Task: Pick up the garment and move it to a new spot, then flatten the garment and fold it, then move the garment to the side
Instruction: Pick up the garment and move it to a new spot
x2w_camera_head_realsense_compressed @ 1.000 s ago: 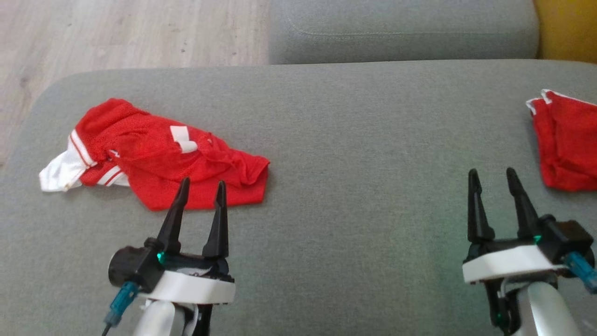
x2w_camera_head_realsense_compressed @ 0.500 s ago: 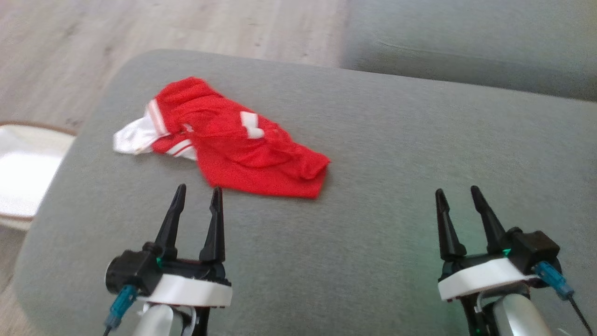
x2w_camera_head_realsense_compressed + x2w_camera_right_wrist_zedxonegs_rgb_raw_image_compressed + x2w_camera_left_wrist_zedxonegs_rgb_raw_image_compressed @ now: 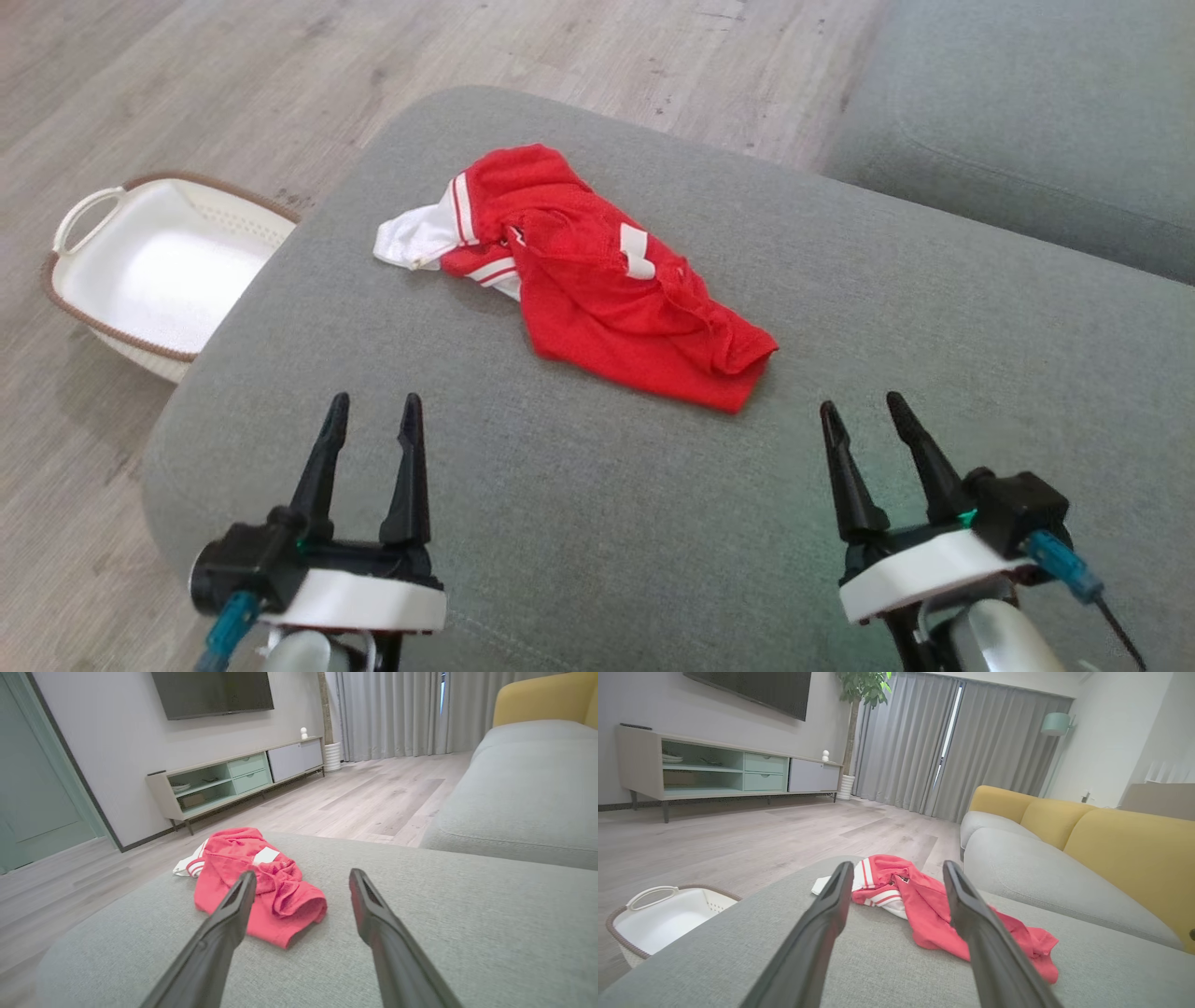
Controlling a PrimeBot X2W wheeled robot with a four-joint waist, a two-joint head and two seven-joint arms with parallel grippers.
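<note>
A crumpled red garment [image 3: 607,280] with white sleeve trim lies on the grey sofa cushion [image 3: 579,504], towards its far left end. Ahead of each gripper's fingers I see the garment [image 3: 924,900] in the left wrist view and the garment [image 3: 261,882] in the right wrist view. My left gripper [image 3: 372,411] hovers near the cushion's front left, open and empty, well short of the cloth. My right gripper [image 3: 864,411] stands open and empty just right of the garment's near corner, not touching it.
A white laundry basket [image 3: 84,215] sits on the wooden floor left of the cushion. A second grey seat cushion [image 3: 1027,131] lies at the back right, with yellow backrests [image 3: 1125,844]. A TV cabinet [image 3: 233,779] stands across the room.
The head camera has swung left: the garment now sits nearer the picture's middle, the basket has come into view and the second red cloth at right has left it. Both grippers stay open.
</note>
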